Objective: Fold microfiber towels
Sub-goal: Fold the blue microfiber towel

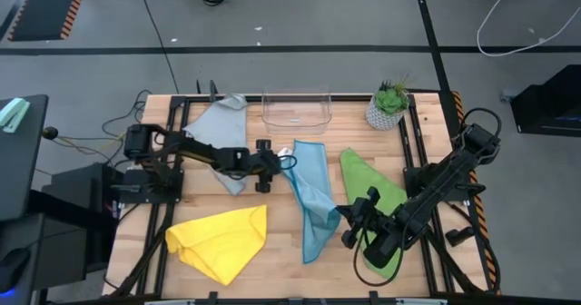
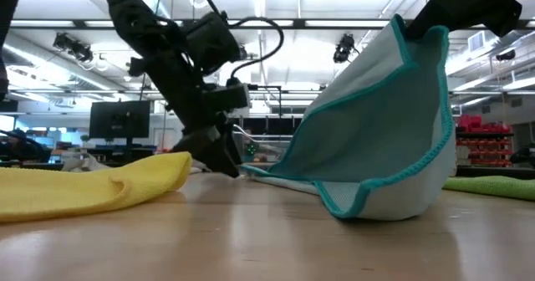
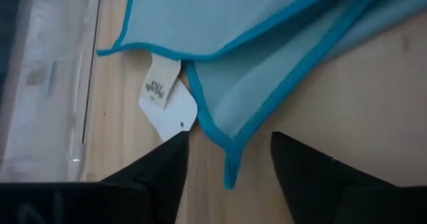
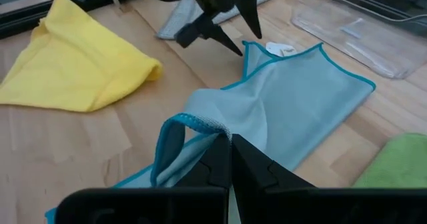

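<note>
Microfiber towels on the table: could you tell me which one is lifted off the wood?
The light blue microfiber towel; the right gripper holds its fold up.

The table (image 1: 281,241) bears four towels. The grey towel (image 1: 221,123) lies at the far left, under the left arm. The yellow towel (image 1: 218,240) is spread at the near left. The light blue towel (image 1: 311,191) lies in the middle, the green towel (image 1: 377,191) to its right. A clear bin (image 1: 295,108) and a potted plant (image 1: 388,105) are set along the far edge.
</note>
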`<state>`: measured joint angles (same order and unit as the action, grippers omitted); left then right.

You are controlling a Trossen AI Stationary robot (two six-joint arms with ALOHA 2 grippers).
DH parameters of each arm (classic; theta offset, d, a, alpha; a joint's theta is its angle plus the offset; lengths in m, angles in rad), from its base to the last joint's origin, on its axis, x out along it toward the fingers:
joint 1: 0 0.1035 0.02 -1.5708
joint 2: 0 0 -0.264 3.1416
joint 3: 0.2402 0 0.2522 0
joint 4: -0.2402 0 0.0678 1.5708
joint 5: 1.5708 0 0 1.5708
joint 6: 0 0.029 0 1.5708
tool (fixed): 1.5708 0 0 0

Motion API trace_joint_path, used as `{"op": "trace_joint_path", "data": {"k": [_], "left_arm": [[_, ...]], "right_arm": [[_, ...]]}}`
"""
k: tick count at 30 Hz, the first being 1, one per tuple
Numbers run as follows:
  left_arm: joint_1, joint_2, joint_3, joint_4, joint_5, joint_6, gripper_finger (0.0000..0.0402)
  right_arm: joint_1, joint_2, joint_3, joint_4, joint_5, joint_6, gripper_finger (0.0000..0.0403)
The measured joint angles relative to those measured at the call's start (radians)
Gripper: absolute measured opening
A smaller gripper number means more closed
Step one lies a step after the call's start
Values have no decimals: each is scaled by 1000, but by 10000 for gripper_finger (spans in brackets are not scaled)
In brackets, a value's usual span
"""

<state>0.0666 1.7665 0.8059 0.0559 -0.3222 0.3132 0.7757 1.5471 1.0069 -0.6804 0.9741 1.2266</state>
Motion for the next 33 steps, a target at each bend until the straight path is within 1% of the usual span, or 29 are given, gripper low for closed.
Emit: {"op": "trace_joint_path", "data": {"k": [3, 7, 8, 9, 15, 21, 27, 33], "left_arm": [[10, 13, 0, -3, 0, 22, 138], [16, 16, 0, -1, -1, 44, 36], [16, 15, 0, -1, -3, 48, 19], [16, 13, 0, -2, -5, 49, 13], [-5, -8, 1, -41, -22, 57, 8], [-71, -102, 0, -219, -95, -1, 9], [-165, -237, 0, -416, -154, -132, 10], [-304, -353, 0, -612, -206, -336, 6]], "right_arm": [[0, 0, 0, 0, 0, 0, 13], [0, 0, 0, 0, 0, -1, 12], [0, 0, 0, 1, 0, -4, 12], [0, 0, 0, 1, 0, -5, 12], [0, 0, 0, 0, 0, -7, 13], [0, 0, 0, -32, 0, 19, 14], [0, 0, 0, -53, 5, 37, 15], [-12, 0, 0, -90, 15, 84, 27]]}}
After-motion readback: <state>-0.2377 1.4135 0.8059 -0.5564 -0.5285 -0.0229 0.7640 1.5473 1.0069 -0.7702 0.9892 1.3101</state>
